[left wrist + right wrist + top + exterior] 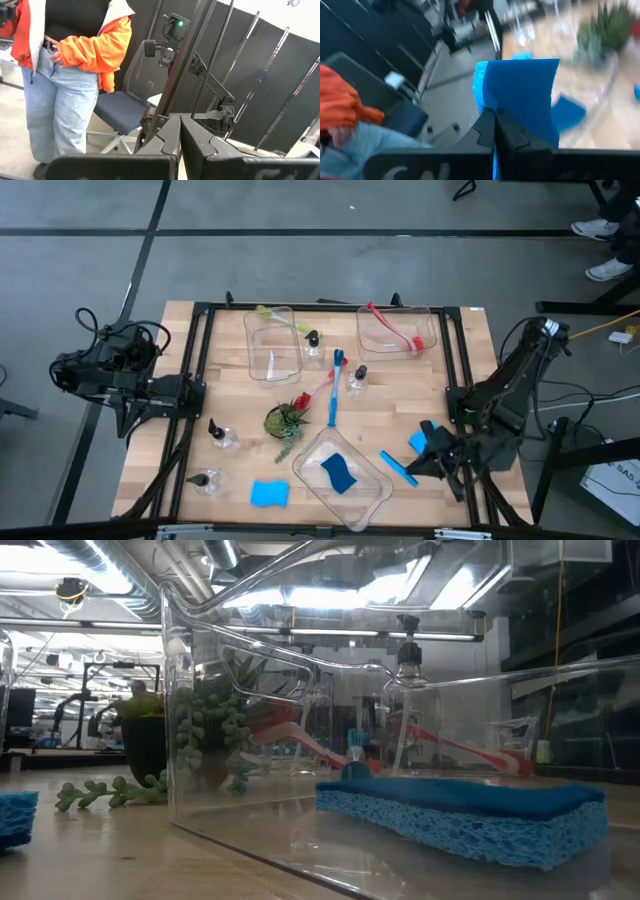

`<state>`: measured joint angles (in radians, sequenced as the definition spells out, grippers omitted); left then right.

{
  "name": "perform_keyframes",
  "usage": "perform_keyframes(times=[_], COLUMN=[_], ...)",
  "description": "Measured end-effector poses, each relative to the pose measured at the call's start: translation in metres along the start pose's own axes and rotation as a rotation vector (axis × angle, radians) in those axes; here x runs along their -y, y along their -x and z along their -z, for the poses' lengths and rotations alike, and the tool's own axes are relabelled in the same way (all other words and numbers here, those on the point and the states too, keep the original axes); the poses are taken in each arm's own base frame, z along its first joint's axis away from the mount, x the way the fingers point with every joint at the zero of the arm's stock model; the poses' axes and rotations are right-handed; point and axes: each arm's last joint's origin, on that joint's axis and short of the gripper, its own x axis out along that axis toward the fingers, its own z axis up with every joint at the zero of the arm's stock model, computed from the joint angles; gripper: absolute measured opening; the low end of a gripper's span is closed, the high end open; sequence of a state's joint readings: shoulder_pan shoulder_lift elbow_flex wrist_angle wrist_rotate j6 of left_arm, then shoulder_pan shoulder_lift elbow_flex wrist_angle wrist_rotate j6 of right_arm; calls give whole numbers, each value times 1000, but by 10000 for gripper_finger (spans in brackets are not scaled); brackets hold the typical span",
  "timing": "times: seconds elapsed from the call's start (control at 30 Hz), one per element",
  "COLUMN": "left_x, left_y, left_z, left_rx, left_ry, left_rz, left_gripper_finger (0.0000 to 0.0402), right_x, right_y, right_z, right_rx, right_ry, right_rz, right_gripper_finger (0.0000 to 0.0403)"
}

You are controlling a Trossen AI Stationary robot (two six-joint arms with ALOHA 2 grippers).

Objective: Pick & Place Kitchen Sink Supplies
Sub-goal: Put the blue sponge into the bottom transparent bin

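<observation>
My right gripper [432,448] hovers over the table's near right corner, shut on a blue sponge [520,95]. Another blue sponge [340,473] lies flat in the clear bin [372,498] at the front middle. One more sponge [269,494] lies on the table left of that bin. A blue brush [398,467] lies mid-table. Clear pump bottles [222,437] stand on the table. My left gripper [180,125] is shut on nothing, held level at the table's left edge. My right gripper pinches one edge of the blue sponge [492,102] between its two fingers. The rest of the sponge sticks out past the fingertips. The sponge is lifted clear of the table.
A potted plant [287,420] stands mid-table beside a blue brush [336,385] and a red one [315,390]. Two clear bins at the back hold a yellow-green brush [280,317] and a red brush [395,328]. A person in an orange jacket [95,45] stands beyond the table.
</observation>
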<state>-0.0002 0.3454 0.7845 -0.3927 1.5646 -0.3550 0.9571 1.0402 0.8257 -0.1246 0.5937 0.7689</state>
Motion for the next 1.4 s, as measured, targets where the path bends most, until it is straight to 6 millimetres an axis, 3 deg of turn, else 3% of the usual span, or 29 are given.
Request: perform_keyframes(times=[0.23, 0.53, 1.1, 1.4], left_x=[0, 0, 0, 0], left_y=[0, 0, 0, 0], left_z=[0, 0, 0, 0], left_rx=[0, 0, 0, 0], left_ry=[-1, 0, 0, 0], left_rz=[0, 0, 0, 0], left_gripper_finger=[6, 6, 6, 6], right_x=[5, 15, 48, 68], right_y=[-12, -49, -120, -142], right_z=[-25, -30, 11, 28], right_rx=[159, 164, -28, -109], right_ry=[29, 45, -155, -240], right_rz=[-1, -54, 63, 130], right_gripper_finger=[2, 2, 3, 3])
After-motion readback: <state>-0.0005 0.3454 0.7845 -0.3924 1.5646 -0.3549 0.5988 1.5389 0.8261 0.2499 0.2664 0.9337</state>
